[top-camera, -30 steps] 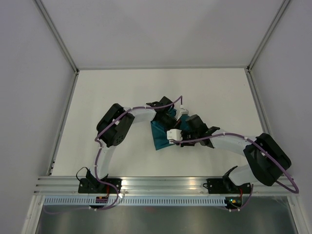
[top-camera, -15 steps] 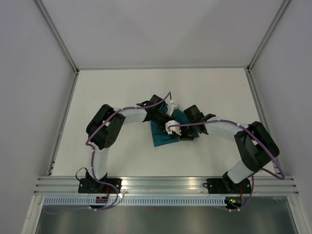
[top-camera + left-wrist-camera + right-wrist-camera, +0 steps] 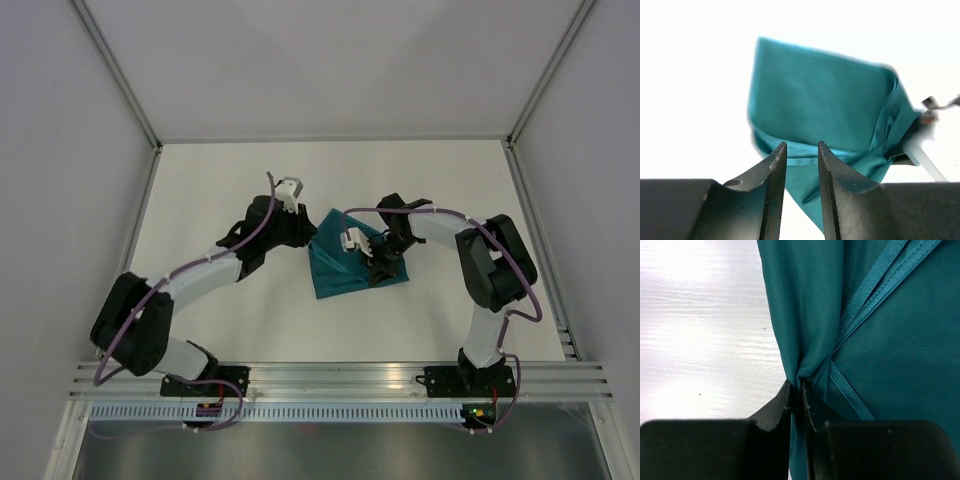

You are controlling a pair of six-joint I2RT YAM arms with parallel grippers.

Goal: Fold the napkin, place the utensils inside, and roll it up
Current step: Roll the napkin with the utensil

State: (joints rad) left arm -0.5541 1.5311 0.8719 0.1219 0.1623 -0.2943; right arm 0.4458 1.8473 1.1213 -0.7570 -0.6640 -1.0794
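Note:
The teal napkin (image 3: 335, 275) lies folded into a rough triangle at the middle of the white table. My right gripper (image 3: 378, 265) is over its right part and is shut on a bunched fold of the napkin (image 3: 890, 340), with cloth pinched between the tips (image 3: 796, 385). My left gripper (image 3: 303, 232) is just off the napkin's upper left corner. Its jaws (image 3: 801, 145) stand slightly apart with nothing between them, and the napkin (image 3: 820, 95) lies beyond them. No utensils show in any view.
The white table (image 3: 230, 180) is walled by grey panels on the left, right and back. A metal rail (image 3: 340, 378) with both arm bases runs along the near edge. The right arm's white wrist part (image 3: 922, 155) shows at the napkin's far side.
My left gripper has drawn off the napkin to the left and has lifted. My right gripper has stayed over the napkin's right part, still pinching cloth.

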